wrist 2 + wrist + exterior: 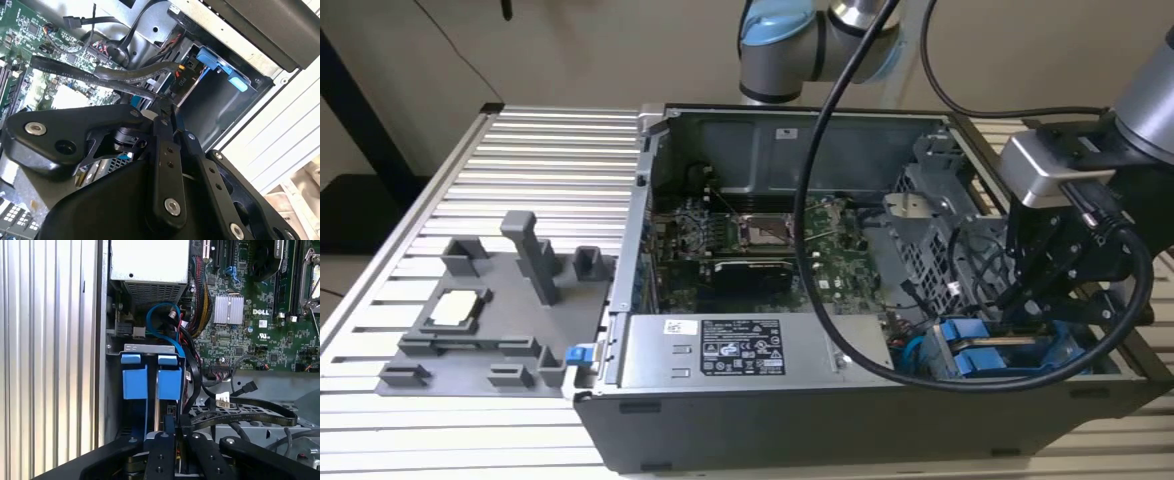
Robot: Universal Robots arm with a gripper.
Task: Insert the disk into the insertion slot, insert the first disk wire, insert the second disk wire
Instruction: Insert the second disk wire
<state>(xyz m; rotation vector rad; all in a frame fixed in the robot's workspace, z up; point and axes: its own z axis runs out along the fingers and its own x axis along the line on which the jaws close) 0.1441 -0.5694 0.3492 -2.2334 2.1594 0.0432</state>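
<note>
Disk (170,382) sits seated in the slot (150,347) at lower right of the exterior view, blue tabs outward. Fingers (170,432) are clamped together on a black wire (240,415) beside the disk, apparently positioned for plugging in.

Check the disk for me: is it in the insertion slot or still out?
In. The disk's blue end tabs stand inside the insertion slot of the grey cage.
</note>
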